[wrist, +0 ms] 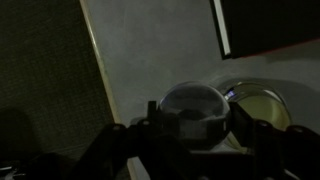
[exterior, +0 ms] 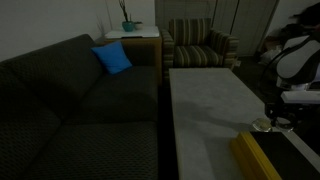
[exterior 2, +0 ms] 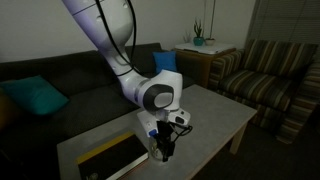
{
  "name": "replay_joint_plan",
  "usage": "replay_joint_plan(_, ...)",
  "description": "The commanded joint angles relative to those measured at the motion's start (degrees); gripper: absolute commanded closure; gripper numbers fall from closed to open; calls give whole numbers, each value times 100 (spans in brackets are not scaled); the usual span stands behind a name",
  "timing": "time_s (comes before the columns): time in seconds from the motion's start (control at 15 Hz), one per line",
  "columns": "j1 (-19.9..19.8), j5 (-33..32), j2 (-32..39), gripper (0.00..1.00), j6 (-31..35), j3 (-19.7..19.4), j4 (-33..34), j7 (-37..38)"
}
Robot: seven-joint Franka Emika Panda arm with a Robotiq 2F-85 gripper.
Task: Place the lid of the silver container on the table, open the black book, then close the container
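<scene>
In the wrist view my gripper [wrist: 195, 118] is shut on the lid [wrist: 193, 108], a round clear piece held between the two fingers just above the table [wrist: 150, 50]. The silver container [wrist: 262, 104] stands uncovered right beside it, its pale inside showing. The black book [wrist: 268, 24] lies shut near it on the table. In both exterior views the gripper [exterior: 272, 120] [exterior 2: 165, 146] hangs low over the table [exterior: 200, 100] [exterior 2: 215, 115] next to the black book [exterior: 285, 152] [exterior 2: 112, 158], whose yellow side [exterior: 254, 155] shows.
A dark sofa [exterior: 70, 110] with a blue cushion [exterior: 112, 58] runs along one long side of the table. A striped armchair [exterior: 198, 45] and a small side table with a plant [exterior: 130, 30] stand beyond the far end.
</scene>
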Motion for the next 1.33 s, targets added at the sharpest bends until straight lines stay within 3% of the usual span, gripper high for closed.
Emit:
replay_joint_plan(0.0,106,-10,-390,55,331,-79,-559,-87)
replay_joint_plan(0.2,190,-31,-506,55,353,-168,-671,-22)
replay_joint_plan(0.47,412,-28,-484,55,-93,-499,-740,441)
replay_joint_plan(0.67,338,10,-327,55,-189,-489,-735,507)
replay_joint_plan(1.27,-379,152,857,55,1334,30,-8,-245)
